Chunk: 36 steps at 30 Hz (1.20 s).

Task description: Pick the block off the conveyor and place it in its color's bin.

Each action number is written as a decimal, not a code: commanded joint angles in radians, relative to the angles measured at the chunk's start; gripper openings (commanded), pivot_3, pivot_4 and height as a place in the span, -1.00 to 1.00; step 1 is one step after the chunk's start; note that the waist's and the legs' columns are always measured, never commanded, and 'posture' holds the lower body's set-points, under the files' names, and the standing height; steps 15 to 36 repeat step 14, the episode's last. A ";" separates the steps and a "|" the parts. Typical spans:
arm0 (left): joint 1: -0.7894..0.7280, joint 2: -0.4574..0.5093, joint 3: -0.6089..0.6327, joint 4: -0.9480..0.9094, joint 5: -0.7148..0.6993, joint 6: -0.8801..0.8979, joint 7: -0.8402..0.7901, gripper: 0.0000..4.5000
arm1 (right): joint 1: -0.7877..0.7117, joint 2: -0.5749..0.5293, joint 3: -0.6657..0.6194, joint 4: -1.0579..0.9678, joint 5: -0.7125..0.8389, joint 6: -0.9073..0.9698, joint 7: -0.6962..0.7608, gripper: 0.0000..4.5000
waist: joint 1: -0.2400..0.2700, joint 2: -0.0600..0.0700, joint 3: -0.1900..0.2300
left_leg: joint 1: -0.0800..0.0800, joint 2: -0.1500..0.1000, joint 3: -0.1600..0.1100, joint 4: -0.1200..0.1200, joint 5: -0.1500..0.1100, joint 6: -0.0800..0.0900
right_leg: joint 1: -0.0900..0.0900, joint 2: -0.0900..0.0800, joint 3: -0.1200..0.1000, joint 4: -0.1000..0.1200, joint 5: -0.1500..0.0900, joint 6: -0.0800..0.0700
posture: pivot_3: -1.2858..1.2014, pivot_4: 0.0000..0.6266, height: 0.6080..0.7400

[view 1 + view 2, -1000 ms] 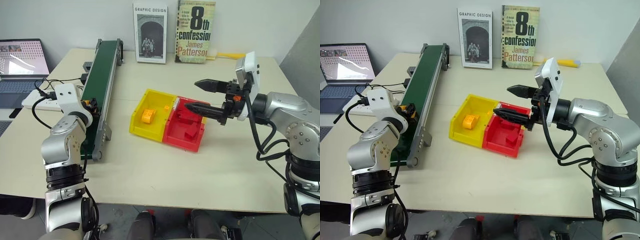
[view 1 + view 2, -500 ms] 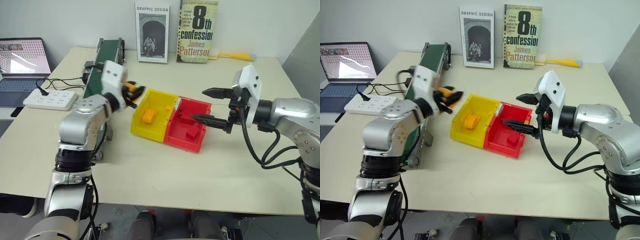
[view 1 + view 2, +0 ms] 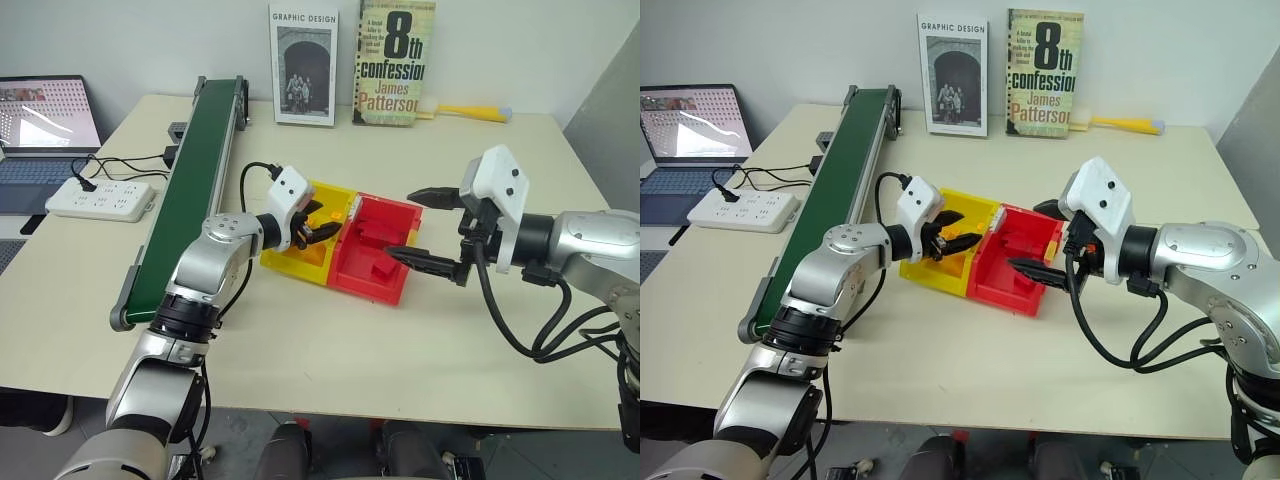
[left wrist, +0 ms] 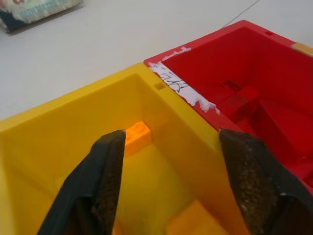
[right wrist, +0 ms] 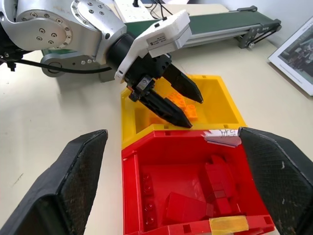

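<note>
Left eye view: left claw (image 3: 318, 226) over the yellow bin (image 3: 282, 252), fingers spread apart, nothing held between them. Yellow bin joined to the red bin (image 3: 375, 285) on the pale tabletop (image 3: 330, 350). Dark green conveyor (image 3: 185, 195) runs along the robot's left side, belt bare. Right claw (image 3: 432, 230) hangs beside the red bin's right side, fingers spread wide, empty. Two books (image 3: 345, 62) stand against the wall; laptop (image 3: 45, 125) and power strip (image 3: 98, 198) near the conveyor.

Left wrist view: the two black fingers (image 4: 100, 188) stand apart above the yellow bin's interior. An orange block (image 4: 137, 135) lies in the far corner, clear of the fingers.

Right wrist view: orange blocks (image 5: 183, 105) lie in the yellow bin under the left claw; red blocks (image 5: 215, 178) fill the red bin.
</note>
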 commanded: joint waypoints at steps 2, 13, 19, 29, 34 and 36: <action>-0.021 0.065 0.053 -0.039 -0.002 -0.002 -0.049 0.87 | 0.000 -0.016 -0.027 -0.008 0.001 -0.019 0.001 1.00 | 0.000 0.000 0.000 | 0.000 0.000 0.000 0.000 0.000 0.000 | 0.000 0.000 0.000 0.000 0.000 0.000 | 0.03 -0.52 1.00; 0.080 0.449 0.174 -0.218 -0.078 0.069 -0.317 1.00 | -0.032 -0.048 0.057 0.172 -0.111 -0.173 0.137 1.00 | -0.006 0.001 0.001 | 0.000 0.001 0.000 -0.001 -0.001 0.002 | -0.001 0.001 0.000 0.000 0.000 0.000 | 0.03 -0.52 1.00; 0.090 0.465 0.184 -0.229 -0.082 0.074 -0.324 1.00 | -0.032 -0.048 0.063 0.189 -0.122 -0.187 0.147 1.00 | -0.006 0.001 0.001 | 0.000 0.001 0.000 -0.001 -0.001 0.003 | -0.001 0.001 0.000 0.000 0.000 0.000 | 0.03 -0.52 1.00; 0.090 0.465 0.184 -0.229 -0.082 0.074 -0.324 1.00 | -0.032 -0.048 0.063 0.189 -0.122 -0.187 0.147 1.00 | -0.006 0.001 0.001 | 0.000 0.001 0.000 -0.001 -0.001 0.003 | -0.001 0.001 0.000 0.000 0.000 0.000 | 0.03 -0.52 1.00; 0.090 0.465 0.184 -0.229 -0.082 0.074 -0.324 1.00 | -0.032 -0.048 0.063 0.189 -0.122 -0.187 0.147 1.00 | -0.006 0.001 0.001 | 0.000 0.001 0.000 -0.001 -0.001 0.003 | -0.001 0.001 0.000 0.000 0.000 0.000 | 0.03 -0.52 1.00; 0.090 0.465 0.184 -0.229 -0.082 0.074 -0.324 1.00 | -0.032 -0.048 0.063 0.189 -0.122 -0.187 0.147 1.00 | -0.006 0.001 0.001 | 0.000 0.001 0.000 -0.001 -0.001 0.003 | -0.001 0.001 0.000 0.000 0.000 0.000 | 0.03 -0.52 1.00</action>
